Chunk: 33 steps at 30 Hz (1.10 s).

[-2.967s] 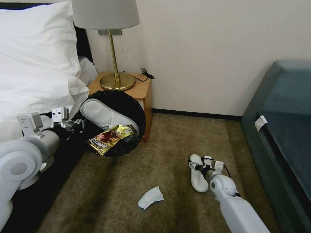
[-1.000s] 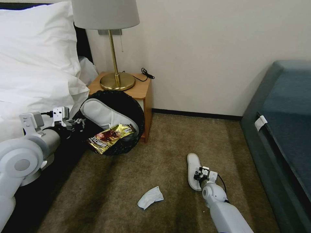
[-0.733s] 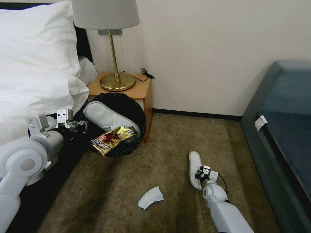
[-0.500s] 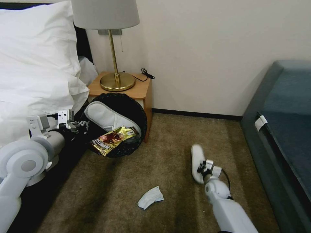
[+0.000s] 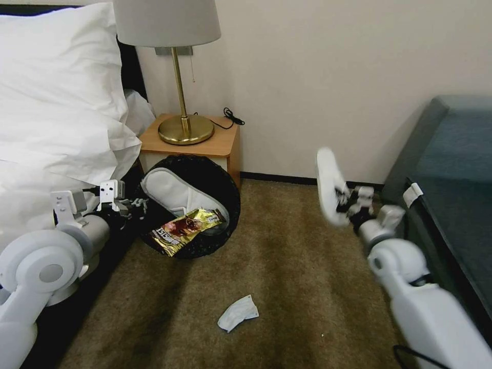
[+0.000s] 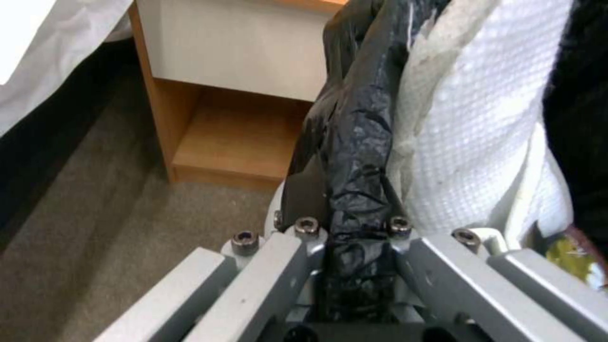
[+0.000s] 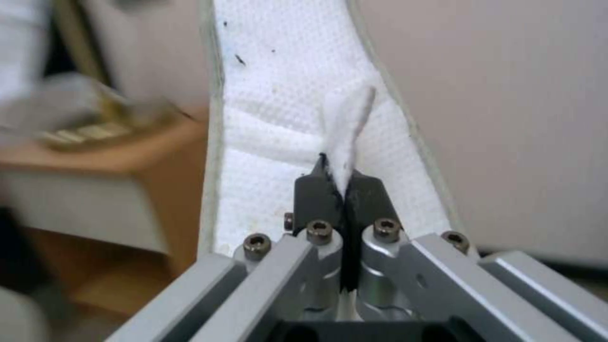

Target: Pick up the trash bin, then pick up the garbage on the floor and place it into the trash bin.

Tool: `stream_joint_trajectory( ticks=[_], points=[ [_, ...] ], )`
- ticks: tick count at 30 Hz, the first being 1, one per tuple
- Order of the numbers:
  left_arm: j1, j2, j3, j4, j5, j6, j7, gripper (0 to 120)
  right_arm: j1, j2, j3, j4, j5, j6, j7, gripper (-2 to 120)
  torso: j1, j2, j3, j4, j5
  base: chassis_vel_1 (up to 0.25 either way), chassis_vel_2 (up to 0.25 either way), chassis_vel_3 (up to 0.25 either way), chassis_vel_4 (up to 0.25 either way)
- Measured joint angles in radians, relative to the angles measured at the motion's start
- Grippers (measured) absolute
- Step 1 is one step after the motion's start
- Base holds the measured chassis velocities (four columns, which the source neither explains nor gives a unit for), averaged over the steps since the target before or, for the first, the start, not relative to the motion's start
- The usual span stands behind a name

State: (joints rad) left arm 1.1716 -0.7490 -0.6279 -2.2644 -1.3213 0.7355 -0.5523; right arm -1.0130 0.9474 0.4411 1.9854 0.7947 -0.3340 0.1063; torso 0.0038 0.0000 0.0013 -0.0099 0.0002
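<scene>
The trash bin (image 5: 230, 182), lined with a black bag, hangs tilted above the carpet beside the nightstand. My left gripper (image 5: 137, 205) is shut on its bag-covered rim (image 6: 355, 142). Inside lie a white slipper (image 5: 177, 192) and a gold and red snack wrapper (image 5: 187, 230) hanging over the rim. My right gripper (image 5: 342, 200) is shut on the strap (image 7: 345, 123) of a second white slipper (image 5: 328, 187), held up in the air right of the bin. A crumpled white face mask lies on the carpet in front.
A wooden nightstand (image 5: 205, 141) with a brass lamp (image 5: 179, 77) stands behind the bin. The bed with white pillows (image 5: 56, 102) is on the left, a dark blue sofa (image 5: 451, 195) on the right. Open carpet lies between them.
My right gripper has lifted the slipper off the carpet and swung it up and to the right. The left arm has shifted the bin slightly right and down.
</scene>
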Motion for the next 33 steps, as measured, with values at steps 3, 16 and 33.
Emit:
stream_joint_trajectory(
  ticks=[3,16,33],
  points=[
    [-0.012,-0.004,0.015,0.000,-0.002,0.000,-0.008,3,0.032,-0.026,-0.005,0.057,0.044,0.000,-0.042,0,0.000,0.000,0.000,0.0001,-0.0001,0.000,0.000,0.000,0.000],
    [-0.020,0.020,0.060,-0.017,-0.100,0.000,-0.063,3,0.306,-0.003,-0.284,0.189,0.156,-0.064,-0.068,0,0.000,0.000,0.000,0.0001,-0.0001,0.000,0.000,0.000,0.000],
    [-0.019,0.045,0.065,-0.015,-0.121,0.000,-0.086,3,0.328,0.002,-0.552,0.235,0.137,-0.070,-0.054,0,0.000,0.000,0.000,0.0001,-0.0003,0.000,0.000,0.000,0.000]
  ],
)
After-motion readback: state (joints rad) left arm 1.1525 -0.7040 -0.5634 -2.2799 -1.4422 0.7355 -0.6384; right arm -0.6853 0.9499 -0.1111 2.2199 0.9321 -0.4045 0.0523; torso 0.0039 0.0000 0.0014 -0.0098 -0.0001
